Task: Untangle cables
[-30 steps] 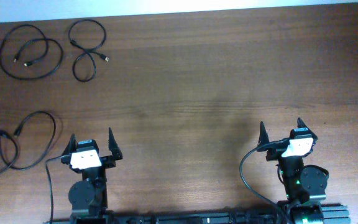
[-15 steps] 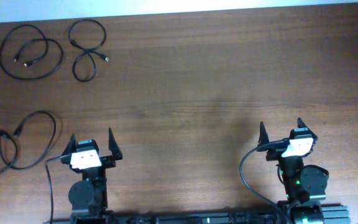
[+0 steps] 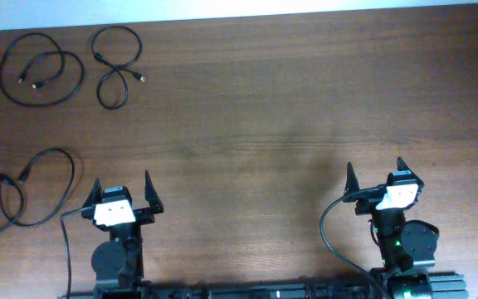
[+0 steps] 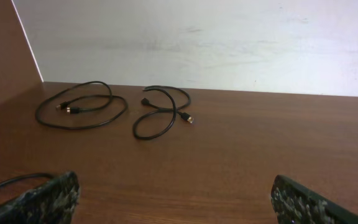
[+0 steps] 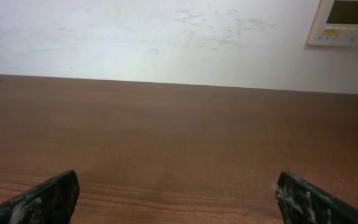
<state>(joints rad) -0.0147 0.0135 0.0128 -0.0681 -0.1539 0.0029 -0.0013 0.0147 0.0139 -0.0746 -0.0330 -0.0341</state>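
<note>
**A:** What is the largest thing here?

**B:** The brown wooden table [image 3: 264,124], which fills the overhead view. A pale wall [image 4: 229,37] stands along its far edge.

**A:** And the arms?

**B:** Both sit at the near edge. The left gripper [image 3: 122,184] has its fingers [image 4: 42,199] spread wide with nothing between them. The right gripper [image 3: 374,170] is the same: fingers [image 5: 42,199] well apart, holding nothing, with only bare wood ahead of them.

**A:** Where are the cables?

**B:** All three lie on the left side of the table, separate from one another and well away from the right gripper.
- The oval cable [image 3: 82,73] lies in the far left corner as one loose loop, with its plug ends turned inward.
- The figure-eight cable [image 3: 114,71] lies just beside it to the right, crossing itself once.
- The near cable [image 3: 72,174] lies at the left edge, partly out of view, near the left gripper but not touching it.

**A:** What is the dark strand low in the left wrist view?

**B:** It runs beside the left finger. I cannot tell whether it is the near cable or the arm's own wire.

**A:** Anything smaller?

**B:** A wall panel [image 5: 347,22] with a small display, probably a thermostat, is at the upper right of the right wrist view.
</note>
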